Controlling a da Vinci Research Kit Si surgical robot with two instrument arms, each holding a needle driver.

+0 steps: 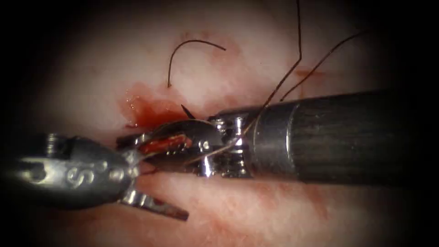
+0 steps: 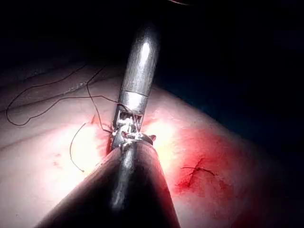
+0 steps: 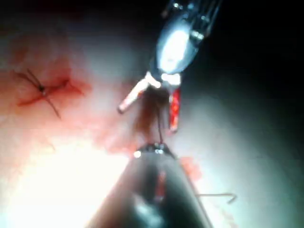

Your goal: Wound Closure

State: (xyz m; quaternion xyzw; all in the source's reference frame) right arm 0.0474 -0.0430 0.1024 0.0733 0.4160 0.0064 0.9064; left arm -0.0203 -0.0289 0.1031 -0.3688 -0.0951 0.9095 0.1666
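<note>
The right gripper (image 1: 157, 142) has its tips buried under the left gripper's (image 1: 151, 176) upper jaw, so whether they close on anything cannot be told. Of the needle (image 1: 187, 111) only a dark point shows just above the right gripper; the rest of its curve is hidden behind the metal. The thread (image 1: 292, 68) runs off the endoscope view's top edge, and its path past the right wrist is lost. The left gripper's shaft is cut off by the edge.

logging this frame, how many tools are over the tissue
2. The left tool, lower left in the endoscope view, jaws open, holds nothing. The right tool comes from the right; a needle tip shows at its end, grip unclear.
</note>
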